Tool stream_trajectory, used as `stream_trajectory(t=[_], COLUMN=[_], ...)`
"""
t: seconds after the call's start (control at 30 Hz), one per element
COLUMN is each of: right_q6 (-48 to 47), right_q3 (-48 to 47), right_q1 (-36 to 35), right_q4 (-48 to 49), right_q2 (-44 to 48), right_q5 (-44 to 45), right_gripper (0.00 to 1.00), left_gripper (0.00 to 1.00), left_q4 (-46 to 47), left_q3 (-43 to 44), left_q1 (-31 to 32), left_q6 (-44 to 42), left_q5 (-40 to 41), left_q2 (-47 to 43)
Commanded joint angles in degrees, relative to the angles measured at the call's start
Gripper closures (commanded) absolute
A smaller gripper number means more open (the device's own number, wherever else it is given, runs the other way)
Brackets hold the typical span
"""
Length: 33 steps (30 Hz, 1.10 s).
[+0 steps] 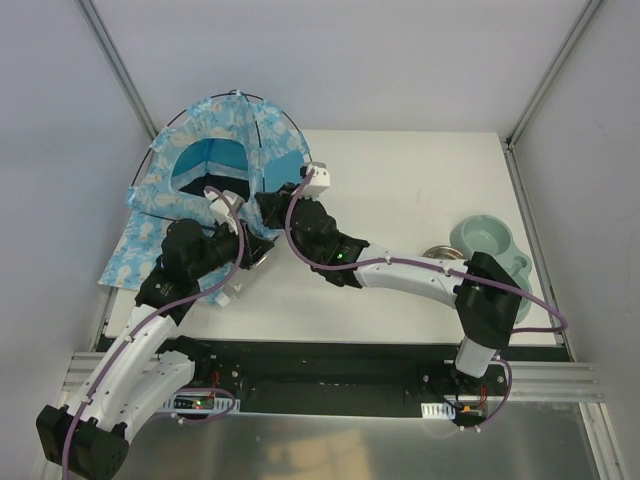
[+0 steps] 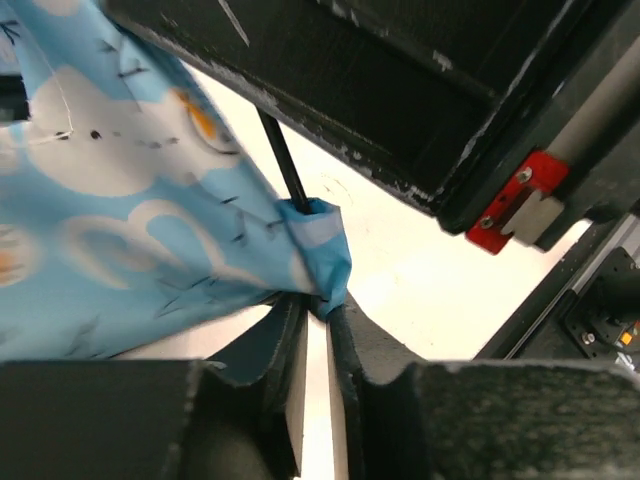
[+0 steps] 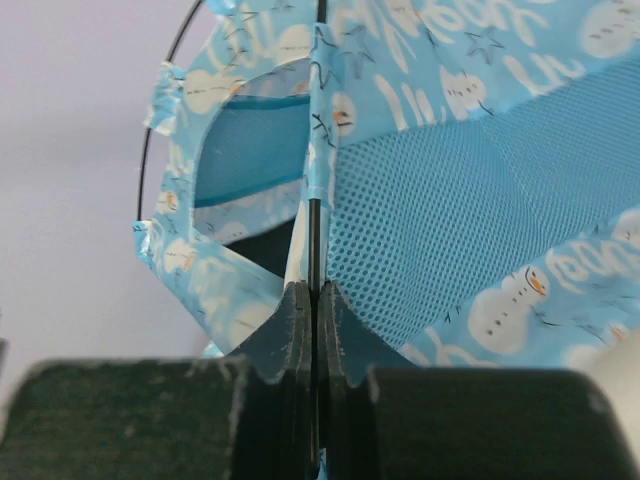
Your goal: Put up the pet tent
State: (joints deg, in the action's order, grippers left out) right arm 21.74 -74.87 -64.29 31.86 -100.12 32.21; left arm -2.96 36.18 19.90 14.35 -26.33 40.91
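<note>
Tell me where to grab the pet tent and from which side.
Probably the black pole low at a corner of the pet tent, approached from the arms' side. There it stands bare below its fabric sleeve, thin and stiff enough to pinch; the walls are slack cloth.

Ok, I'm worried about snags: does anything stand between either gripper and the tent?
Nothing visible does. The right gripper is shut on a pole of the pet tent; the left gripper pinches its corner.

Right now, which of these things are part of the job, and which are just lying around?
In the job: pet tent; left claw and right claw, both pinching it.
Lying about: printed mat; green double bowl.
</note>
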Motion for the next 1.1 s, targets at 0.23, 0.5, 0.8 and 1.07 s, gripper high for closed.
stream_trajectory(t=[0.23, 0.5, 0.8, 1.07], right_q6=[-5.6, -12.0, -15.3, -15.2], right_q3=[1.2, 4.6, 15.7, 20.6], right_q1=[-0.1, 0.6, 5.8, 8.0], right_q4=[-7.0, -7.2, -11.1, -16.8], right_q2=[0.5, 2.0, 9.1, 13.5], right_q5=[1.9, 5.0, 4.6, 5.7], right_gripper=[1.0, 1.0, 1.0, 0.75], left_gripper=[0.66, 0.5, 0.37, 0.34], left_q4=[5.3, 0.8, -14.3, -18.4], left_q3=[4.2, 7.4, 17.5, 20.0], left_q1=[0.4, 0.4, 0.3, -0.1], left_q6=[3.9, 1.3, -3.4, -5.0], left_q5=[2.1, 8.1, 22.7, 32.7], left_q2=[-4.0, -4.9, -0.6, 2.8])
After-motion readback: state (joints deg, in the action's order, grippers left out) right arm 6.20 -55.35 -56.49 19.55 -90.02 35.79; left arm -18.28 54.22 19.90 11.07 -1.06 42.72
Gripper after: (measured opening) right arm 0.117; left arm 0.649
